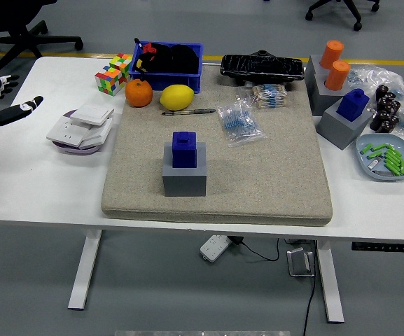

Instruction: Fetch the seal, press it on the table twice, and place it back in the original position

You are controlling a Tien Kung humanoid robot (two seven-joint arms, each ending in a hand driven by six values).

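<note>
Seal [184, 149], a dark blue block with a stepped top, stands upright in its grey holder [185, 178] on the mat [272, 175], nearer the mat's front-left corner. I read this as either awaiting pickup or already returned. My left hand [2, 105] hovers beyond the tabletop's left edge, fingers spread, empty.

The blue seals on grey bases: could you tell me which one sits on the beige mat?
The blue seal near the mat's middle left, in its grey base; the other blue seal stands off the mat, on the table at right.
</note>
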